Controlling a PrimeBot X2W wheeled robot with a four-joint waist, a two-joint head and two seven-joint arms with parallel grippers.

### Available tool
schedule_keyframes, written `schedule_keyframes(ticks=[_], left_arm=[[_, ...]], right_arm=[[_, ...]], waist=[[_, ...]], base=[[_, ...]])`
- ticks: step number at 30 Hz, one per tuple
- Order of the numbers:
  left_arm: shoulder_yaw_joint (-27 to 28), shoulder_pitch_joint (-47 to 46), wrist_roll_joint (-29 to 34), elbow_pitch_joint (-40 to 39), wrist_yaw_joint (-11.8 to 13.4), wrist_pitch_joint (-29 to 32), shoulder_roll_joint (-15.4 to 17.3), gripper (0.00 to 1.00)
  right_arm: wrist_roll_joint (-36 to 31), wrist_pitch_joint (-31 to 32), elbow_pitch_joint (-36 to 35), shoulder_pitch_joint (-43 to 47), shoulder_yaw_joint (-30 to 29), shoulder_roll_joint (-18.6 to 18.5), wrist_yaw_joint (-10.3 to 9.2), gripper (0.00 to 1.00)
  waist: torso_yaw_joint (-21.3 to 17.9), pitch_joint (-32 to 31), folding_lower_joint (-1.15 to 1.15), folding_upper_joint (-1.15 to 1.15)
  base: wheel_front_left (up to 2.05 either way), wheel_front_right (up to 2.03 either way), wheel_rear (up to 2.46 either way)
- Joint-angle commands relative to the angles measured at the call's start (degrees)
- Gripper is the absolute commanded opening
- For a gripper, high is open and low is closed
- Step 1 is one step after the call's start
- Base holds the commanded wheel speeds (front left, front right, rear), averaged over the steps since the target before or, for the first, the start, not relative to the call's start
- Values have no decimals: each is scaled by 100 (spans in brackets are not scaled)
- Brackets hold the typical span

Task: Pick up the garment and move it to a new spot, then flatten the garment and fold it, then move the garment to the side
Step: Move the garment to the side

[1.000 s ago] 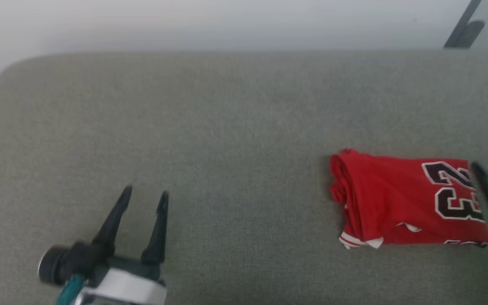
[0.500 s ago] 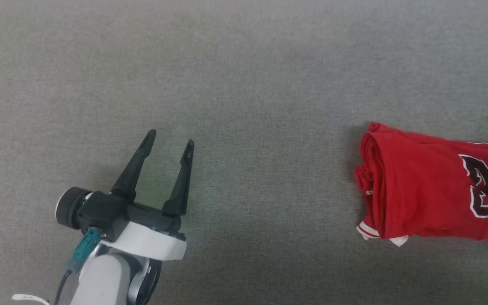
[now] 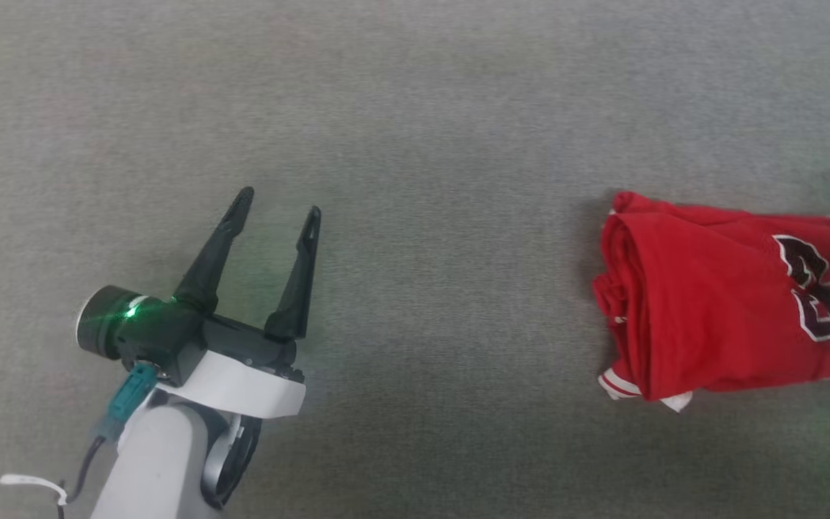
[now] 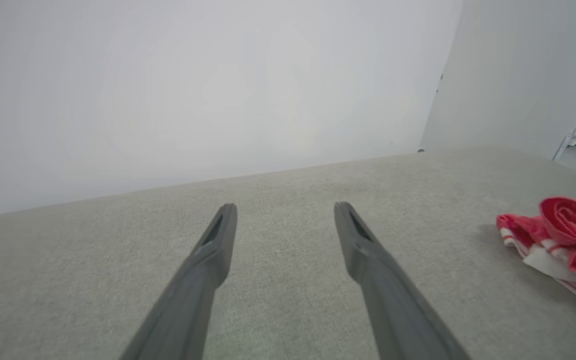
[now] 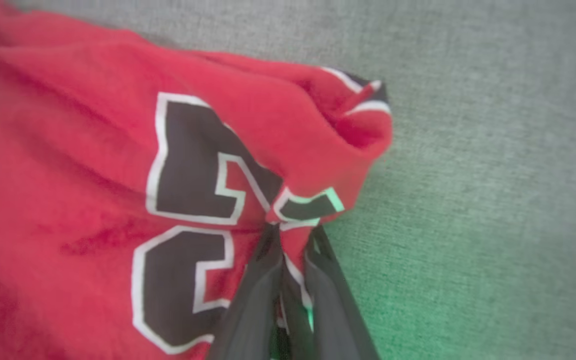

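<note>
Since a second ago the right gripper [image 5: 293, 231] goes from spread wide beside the garment [image 3: 703, 303] to pinched tight on its right edge at the black number print [image 5: 193, 170], where the fabric now puckers up instead of lying flat; the head camera dips too, shifting the whole view. The garment, a folded red bundle, lies on the right part of the grey fabric surface [image 3: 415, 108]. The left gripper [image 3: 279, 202] hovers well apart to its left, fingers spread with nothing between them.
</note>
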Motion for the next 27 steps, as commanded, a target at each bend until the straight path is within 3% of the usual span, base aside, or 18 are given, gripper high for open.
schedule_keyframes(ticks=[1, 14, 20, 27], left_arm=[[27, -58, -1, -27, -7, -24, 40, 100], [-305, -637, 47, 33, -7, -24, 600, 100], [-690, -1334, 103, 132, -7, -24, 943, 100], [-1004, -2123, 99, 116, -7, -24, 1124, 100]], right_arm=[[-77, -69, 153, -37, -1, 37, -30, 0], [-55, -982, 998, -481, -877, -219, -21, 0], [-284, -1569, 1807, -967, -1167, -298, -21, 0], [-620, -2324, 2694, -1683, -1508, -298, -21, 0]], waist=[[-144, 7, 0, 0], [-1057, 630, 0, 0], [-1253, 1054, 0, 0], [-1318, 1383, 0, 0]], base=[[0, 0, 0], [0, 0, 0], [0, 0, 0], [0, 0, 0]])
